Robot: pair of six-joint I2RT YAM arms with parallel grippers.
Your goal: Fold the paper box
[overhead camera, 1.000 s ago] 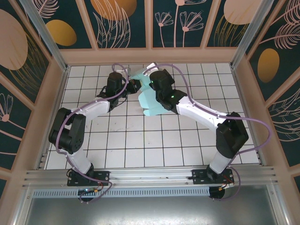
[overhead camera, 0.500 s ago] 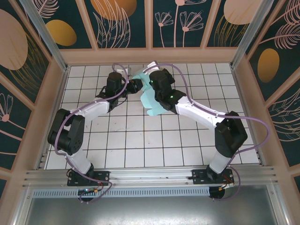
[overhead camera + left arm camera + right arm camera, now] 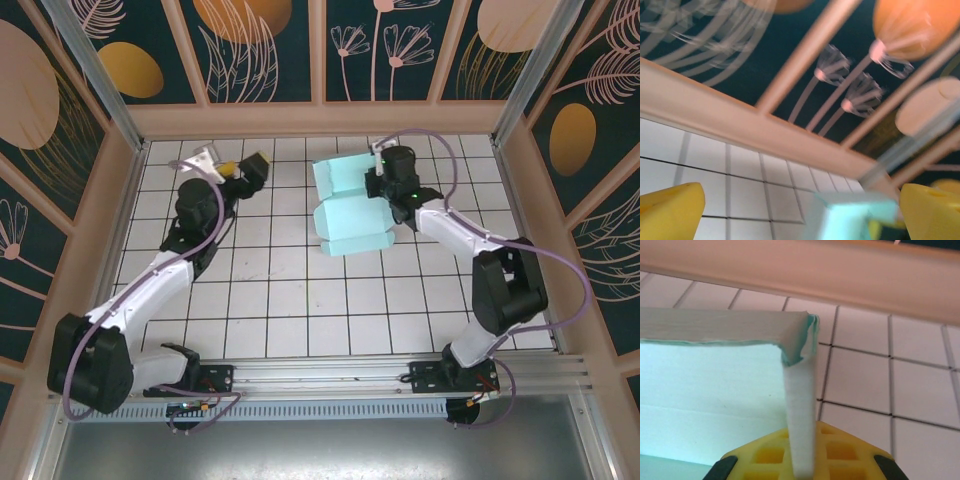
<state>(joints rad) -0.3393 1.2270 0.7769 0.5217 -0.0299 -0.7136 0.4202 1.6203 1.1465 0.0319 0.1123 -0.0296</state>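
The paper box [image 3: 350,212], pale mint card with upright walls and loose flaps, is held above the white tiles near the back wall. My right gripper [image 3: 373,185] is shut on its right-hand wall. In the right wrist view that thin wall [image 3: 800,405] runs edge-on between the yellow pads [image 3: 840,455], with the mint inside face of the box [image 3: 715,385] to the left. My left gripper [image 3: 243,167] hangs well left of the box, open and holding nothing. In the blurred left wrist view its yellow fingers [image 3: 670,210] stand far apart around a distant corner of the box [image 3: 855,220].
The pale wooden back rail [image 3: 320,118] runs just behind the box and both grippers. Side rails [image 3: 125,200] fence in the tiled floor [image 3: 300,300]. The right arm's forearm [image 3: 460,230] stretches to the right of the box.
My left gripper let go of the box, opened wide and pulled back to the left. The right gripper closed on the box wall and carried the box to the right.
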